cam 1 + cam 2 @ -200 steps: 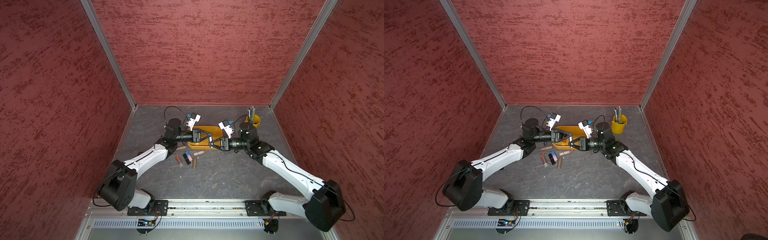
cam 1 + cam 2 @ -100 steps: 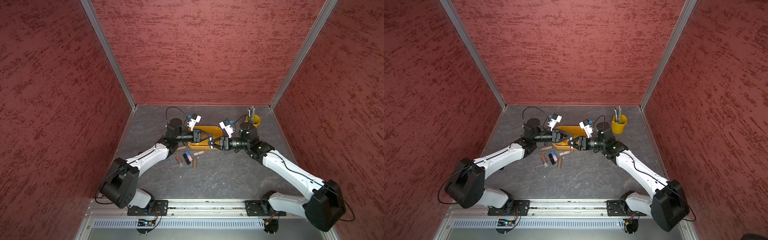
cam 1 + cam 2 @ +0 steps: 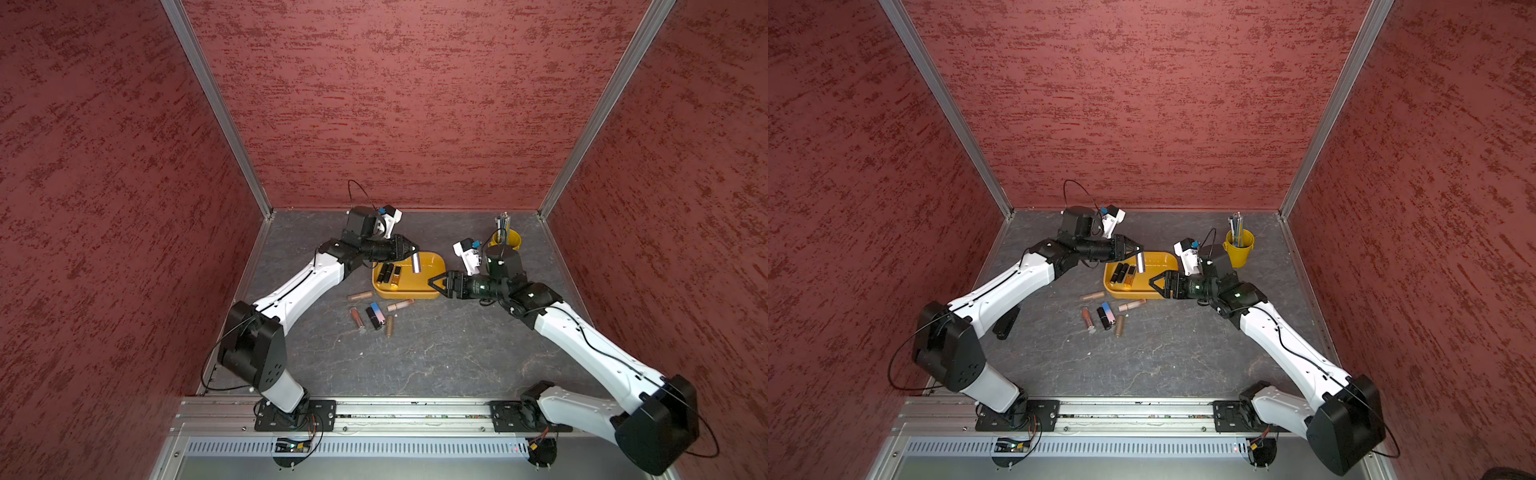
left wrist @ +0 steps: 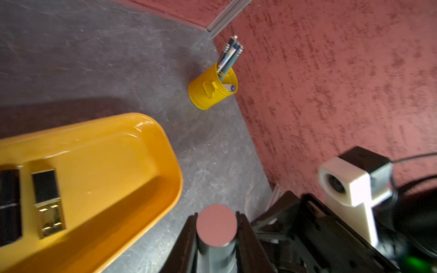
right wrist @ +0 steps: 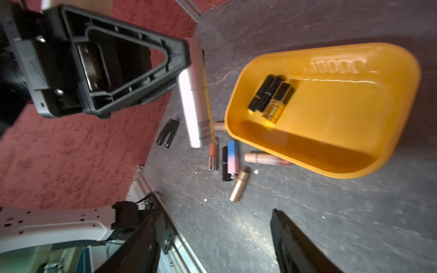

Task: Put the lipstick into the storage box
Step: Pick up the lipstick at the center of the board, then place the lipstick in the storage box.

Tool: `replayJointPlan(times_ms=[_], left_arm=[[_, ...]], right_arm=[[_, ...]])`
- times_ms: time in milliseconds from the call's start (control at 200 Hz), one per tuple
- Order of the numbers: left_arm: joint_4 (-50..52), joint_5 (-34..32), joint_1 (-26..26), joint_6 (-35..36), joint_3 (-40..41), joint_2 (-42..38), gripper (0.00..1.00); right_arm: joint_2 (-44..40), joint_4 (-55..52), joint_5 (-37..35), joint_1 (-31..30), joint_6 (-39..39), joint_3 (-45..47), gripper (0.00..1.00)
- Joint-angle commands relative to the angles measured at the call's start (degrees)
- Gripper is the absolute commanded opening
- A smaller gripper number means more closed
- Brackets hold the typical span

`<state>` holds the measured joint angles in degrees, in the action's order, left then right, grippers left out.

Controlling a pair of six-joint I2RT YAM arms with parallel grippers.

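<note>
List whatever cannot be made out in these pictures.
Print on the silver lipstick: right wrist view, blurred.
Embossed word in the storage box: same view, blur and glare.
One end of the storage box: left wrist view, cut by the frame edge.
The pens in the yellow cup: both top views, too small to count.

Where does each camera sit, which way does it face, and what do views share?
Top views: high over the front rail, looking down at the table; both arms show whole, left gripper holding a silver lipstick, right gripper open.
Left wrist: on the left arm, looking past its fingers at the storage box, pen cup and the right arm's camera.
Right wrist: on the right arm, looking between its fingers at the left gripper and loose lipsticks.
Shared: both wrist views show the storage box.
</note>
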<state>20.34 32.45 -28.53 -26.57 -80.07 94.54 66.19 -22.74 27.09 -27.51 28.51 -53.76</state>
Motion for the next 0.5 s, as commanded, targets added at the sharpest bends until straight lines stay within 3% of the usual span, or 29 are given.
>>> replayJointPlan(times_ms=[0, 316, 496], left_arm=[[13.7, -9.9, -1.5, 7.7, -5.8, 6.1, 0.17], [22.4, -20.1, -3.6, 13.4, -20.6, 22.9, 0.18], [25.0, -23.5, -3.7, 14.5, -25.6, 28.3, 0.18]], right_arm=[[-0.6, -8.9, -9.7, 0.4, -4.1, -1.5, 0.75], [0.5, -10.9, -12.0, 0.4, -4.9, 0.3, 0.76], [1.2, -11.0, -11.8, 0.4, -5.1, 1.1, 0.76]])
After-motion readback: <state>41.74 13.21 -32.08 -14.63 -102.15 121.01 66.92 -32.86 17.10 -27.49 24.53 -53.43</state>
